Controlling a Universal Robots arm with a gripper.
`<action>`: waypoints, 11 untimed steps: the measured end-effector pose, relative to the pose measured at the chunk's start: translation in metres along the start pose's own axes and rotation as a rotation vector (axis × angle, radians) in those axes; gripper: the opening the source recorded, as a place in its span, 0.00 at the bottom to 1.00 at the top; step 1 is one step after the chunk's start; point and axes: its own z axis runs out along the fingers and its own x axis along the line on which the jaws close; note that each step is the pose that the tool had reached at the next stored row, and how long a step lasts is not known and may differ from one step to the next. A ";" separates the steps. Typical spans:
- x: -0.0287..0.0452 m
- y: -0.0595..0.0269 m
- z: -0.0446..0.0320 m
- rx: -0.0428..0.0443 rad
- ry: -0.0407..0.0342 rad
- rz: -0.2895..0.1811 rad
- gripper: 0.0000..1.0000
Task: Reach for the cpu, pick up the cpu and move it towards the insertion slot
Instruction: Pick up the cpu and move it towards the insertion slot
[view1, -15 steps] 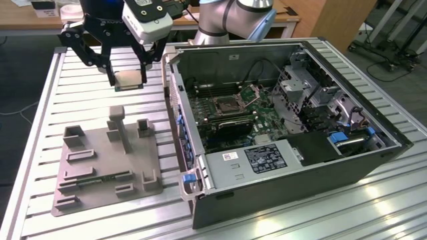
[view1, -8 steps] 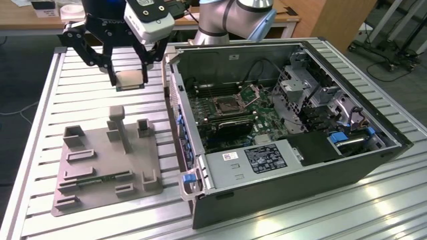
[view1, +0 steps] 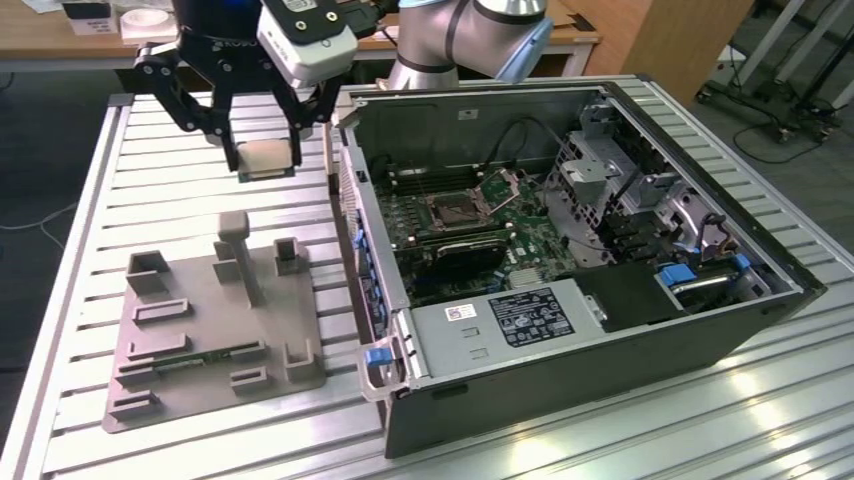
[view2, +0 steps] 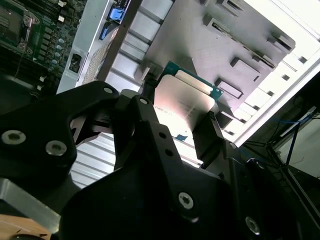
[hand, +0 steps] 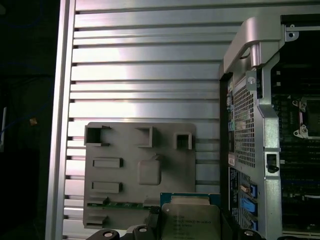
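Cpu (view1: 266, 160): flat silvery square, green-rimmed, clamped between the fingers of the black gripper (view1: 267, 152), at the exterior view's upper left. Insertion slot (view1: 447, 212): shiny metal-framed square, dark-centred, mid-frame.

One cpu (view1: 266, 158), one gripper (view1: 264, 152), one computer case (view1: 601, 400) with one insertion slot (view1: 447, 212); beside it one grey tray (view1: 200, 300) (one memory stick (hand: 122, 205)).

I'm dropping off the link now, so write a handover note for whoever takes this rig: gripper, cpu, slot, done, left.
Gripper: shut on the cpu, held clear above the slatted table, outside the computer case, on the exterior view's left of it.
Insertion slot: inside the case, its hinged plate raised.
Done: reach and pick-up.
Left: the cpu is not yet over the slot.
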 end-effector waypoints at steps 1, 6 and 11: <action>-0.0003 0.0000 0.0000 0.0000 0.0000 0.000 0.54; -0.0017 0.0000 0.0000 0.0000 0.0000 0.000 0.54; -0.0028 0.0000 0.0000 0.0000 0.0000 0.000 0.54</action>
